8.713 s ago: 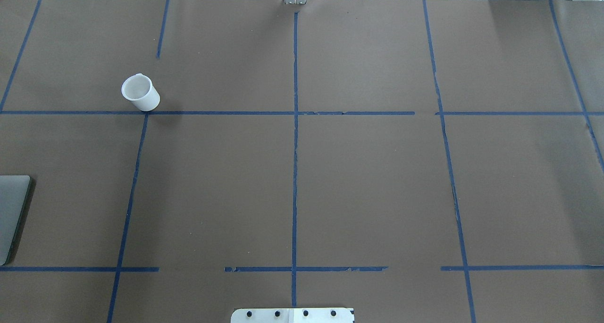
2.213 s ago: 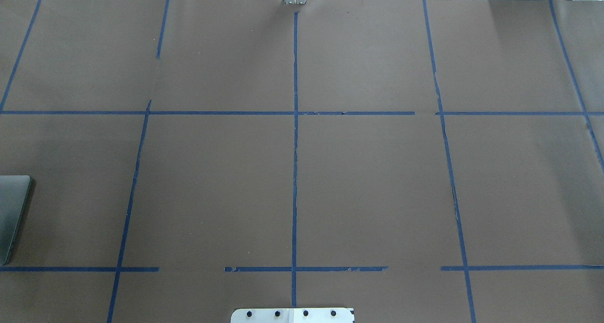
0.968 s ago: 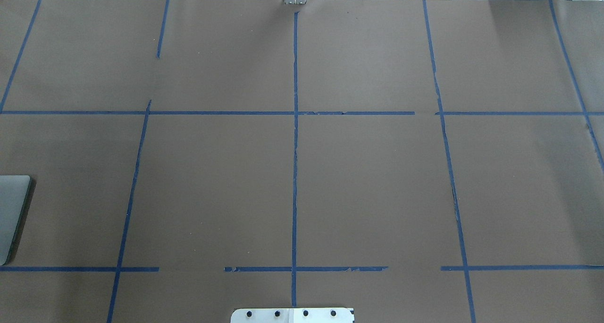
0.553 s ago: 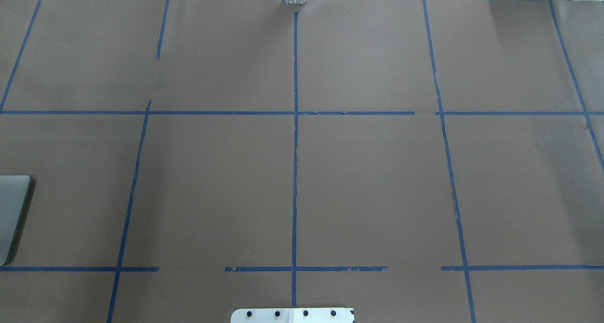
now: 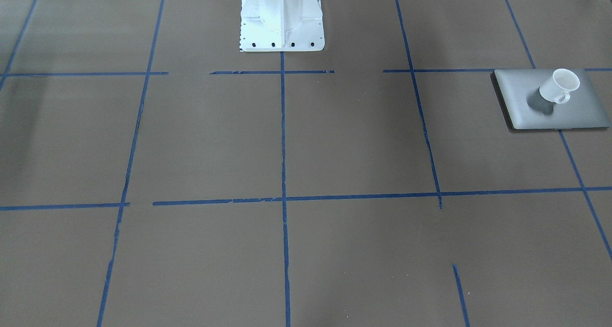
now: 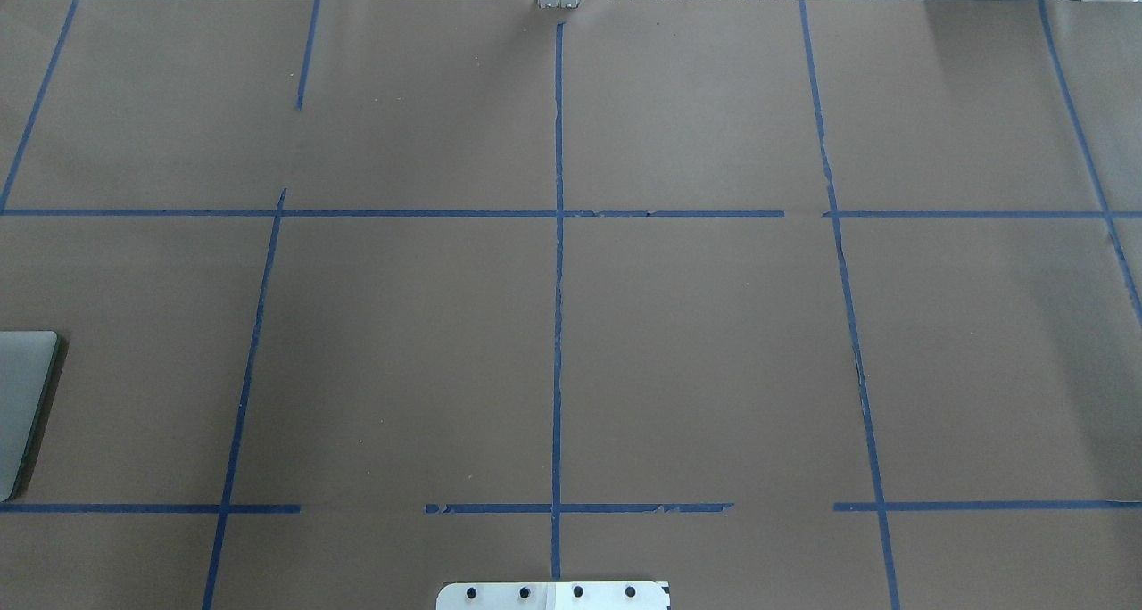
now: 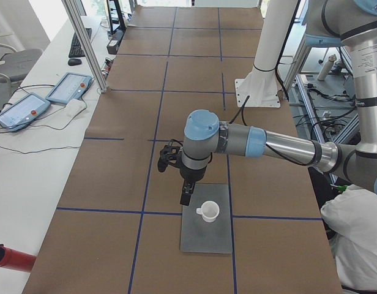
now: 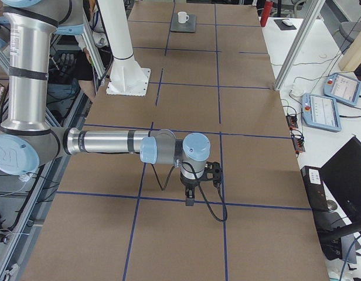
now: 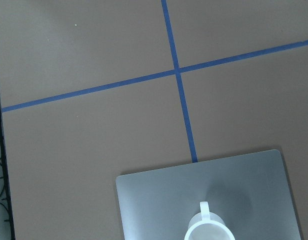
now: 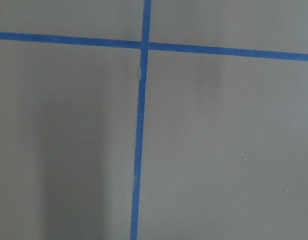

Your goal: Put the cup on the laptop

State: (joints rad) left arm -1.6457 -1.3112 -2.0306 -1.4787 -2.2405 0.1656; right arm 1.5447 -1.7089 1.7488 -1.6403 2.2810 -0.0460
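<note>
The small white cup (image 5: 559, 85) stands upright on the silver-grey laptop (image 5: 526, 104), handle out to one side. It also shows in the left wrist view (image 9: 208, 231) on the laptop's lid (image 9: 159, 200), and in the exterior left view (image 7: 208, 211). In the overhead view only the laptop's corner (image 6: 22, 396) shows and the cup is out of frame. My left gripper (image 7: 185, 199) hangs well above the cup, apart from it; I cannot tell if it is open. My right gripper (image 8: 189, 202) hovers over bare table far from the laptop (image 8: 191, 24); its state cannot be told.
The brown table cover carries a blue tape grid (image 6: 558, 235). The white robot pedestal (image 5: 281, 18) stands at the table's robot side. Teach pendants (image 7: 69, 87) lie on a side bench, and a red object (image 8: 264, 12) stands near the table's far end.
The cup stood on the table at the overhead view's far left 8.7 s ago and has left that view since. Over the last two seconds nothing has moved there.
</note>
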